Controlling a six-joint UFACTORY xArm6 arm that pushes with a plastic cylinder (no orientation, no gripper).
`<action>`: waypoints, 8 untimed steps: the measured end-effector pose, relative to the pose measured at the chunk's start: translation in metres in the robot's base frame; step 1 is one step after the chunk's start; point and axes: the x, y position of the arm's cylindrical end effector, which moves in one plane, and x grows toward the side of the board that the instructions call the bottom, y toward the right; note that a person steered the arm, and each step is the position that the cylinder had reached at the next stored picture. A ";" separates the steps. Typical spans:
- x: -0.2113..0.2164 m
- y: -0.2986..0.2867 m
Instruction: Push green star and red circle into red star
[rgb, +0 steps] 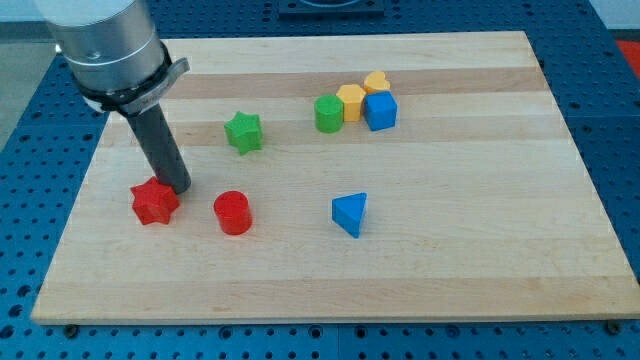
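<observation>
Pale wood bench (450, 270) on a blue perforated base (20, 320). Red star (154, 202) at view's left, red circle (232, 212) just to its right, green star (243, 131) above that; blue triangle (349, 213) mid-board; green cylinder (328, 113), orange block (351, 100), yellow heart (376, 81) and blue cube (381, 111) clustered near top. No gripper: the dark rod leans in from upper left, my tip (180, 188) at the red star's upper-right edge.

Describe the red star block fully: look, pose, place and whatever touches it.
The red star block is a chunky, matte solid of even red, looking like painted wood or plastic, lying flat with its points outward. It sits on the pale wooden board near the view's left edge, left of the red cylinder block, with a gap between. My tip is at its upper right corner, apparently touching.
</observation>
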 end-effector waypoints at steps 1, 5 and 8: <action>0.014 0.000; 0.015 0.124; 0.044 0.089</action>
